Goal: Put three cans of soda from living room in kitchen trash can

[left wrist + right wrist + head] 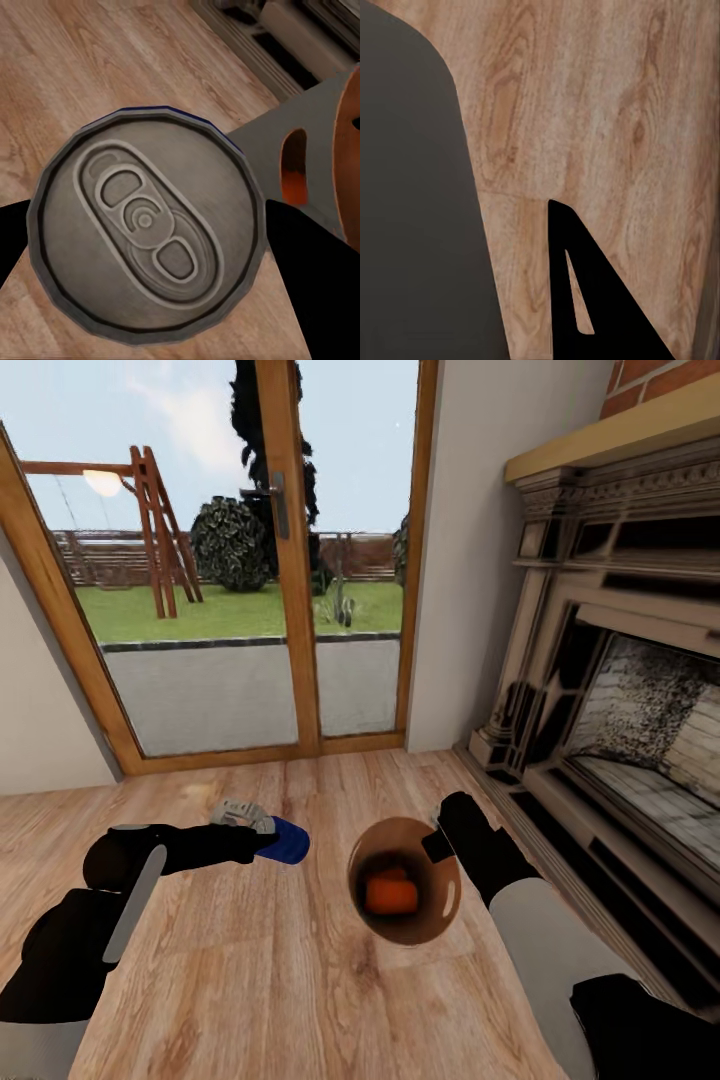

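Blue soda can [283, 842] is squeezed in the left gripper [262, 838] just beside the brown bin [404, 881] w/ an orange can [391, 896] inside, held by the right gripper [440, 847], so it should be tipped in slow & straight.

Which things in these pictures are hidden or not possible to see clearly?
- Head view: the orange can lies inside the brown container; its walls hide whether another can is with it.
- Head view: part of the container rim is hidden by the right gripper.
- Left wrist view: the blue can covers the left gripper's fingertips.
- Right wrist view: a dark grey surface is too close to identify.
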You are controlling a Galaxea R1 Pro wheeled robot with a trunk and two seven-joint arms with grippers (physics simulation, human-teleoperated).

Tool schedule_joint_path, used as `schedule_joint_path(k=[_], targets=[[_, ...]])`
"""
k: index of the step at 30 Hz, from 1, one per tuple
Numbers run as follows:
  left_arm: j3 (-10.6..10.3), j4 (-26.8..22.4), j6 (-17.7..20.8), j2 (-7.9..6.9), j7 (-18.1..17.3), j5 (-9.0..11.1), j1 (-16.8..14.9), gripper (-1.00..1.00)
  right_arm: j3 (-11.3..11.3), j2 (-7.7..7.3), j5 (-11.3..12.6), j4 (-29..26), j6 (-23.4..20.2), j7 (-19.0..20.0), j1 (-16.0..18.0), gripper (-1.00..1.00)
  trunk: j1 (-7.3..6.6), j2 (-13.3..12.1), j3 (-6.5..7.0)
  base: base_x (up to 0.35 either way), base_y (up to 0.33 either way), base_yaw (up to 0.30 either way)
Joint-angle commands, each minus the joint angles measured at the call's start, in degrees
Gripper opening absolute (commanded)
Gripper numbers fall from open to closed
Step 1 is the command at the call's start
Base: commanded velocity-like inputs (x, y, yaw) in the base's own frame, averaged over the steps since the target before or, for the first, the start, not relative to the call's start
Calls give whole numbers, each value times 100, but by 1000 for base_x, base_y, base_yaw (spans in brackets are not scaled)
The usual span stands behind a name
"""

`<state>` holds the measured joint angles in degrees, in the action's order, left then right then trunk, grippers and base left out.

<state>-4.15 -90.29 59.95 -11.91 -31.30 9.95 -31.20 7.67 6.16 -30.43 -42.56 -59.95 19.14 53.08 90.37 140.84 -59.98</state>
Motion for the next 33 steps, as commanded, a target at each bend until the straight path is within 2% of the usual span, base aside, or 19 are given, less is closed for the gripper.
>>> schedule_joint_path(k=[1,9,10,14,15,17,19,20,22,24,26,28,33], targets=[[33,33,5,-1,-33,-31,0,-100,-33,-25,32,-30,-5,25,33,-100,0,0,0,0,0,0],[282,290,5,-5,-106,-51,-2,-100,-97,-59,-313,-116,-5,68,132,-100,0,0,0,0,0,0],[297,299,5,-10,-108,-49,-5,-100,-98,-60,1429,-118,-5,70,137,-100,0,0,0,0,0,0],[316,271,5,-71,-121,-24,-13,-100,-94,-61,1436,-120,-5,71,146,-100,0,0,0,0,0,0],[323,61,5,-149,-263,191,-16,-100,-91,-62,1435,-111,-5,72,149,-100,0,0,0,0,0,0],[326,-4,5,-241,-379,340,-17,-100,-92,-62,1432,-105,-5,72,149,-100,0,0,0,0,0,0],[341,-61,5,-465,-629,644,-18,-100,-91,-62,1429,-94,-5,70,149,-100,0,0,0,0,0,0],[364,-83,5,-634,-817,900,-21,-100,-88,-60,1426,-86,-5,59,150,-100,0,0,0,0,0,0],[387,-96,5,-784,-992,1178,-23,-100,-84,-58,1423,-80,-5,42,150,-100,0,0,0,0,0,0],[414,-111,5,-1005,-1220,1680,-25,-100,-74,-52,1419,-71,-5,19,150,-100,0,0,0,0,0,0],[420,-114,5,-1078,-1282,1866,-26,-100,-70,-49,1420,-70,-5,20,150,-100,0,0,0,0,0,0],[429,-122,5,-1177,-1378,2147,-27,-100,-67,-47,1424,-62,-5,49,150,-100,0,0,0,0,0,0],[431,-128,5,-1206,-1653,2222,-27,-100,-66,-46,1425,-56,-5,65,152,-100,0,0,0,0,0,0]])
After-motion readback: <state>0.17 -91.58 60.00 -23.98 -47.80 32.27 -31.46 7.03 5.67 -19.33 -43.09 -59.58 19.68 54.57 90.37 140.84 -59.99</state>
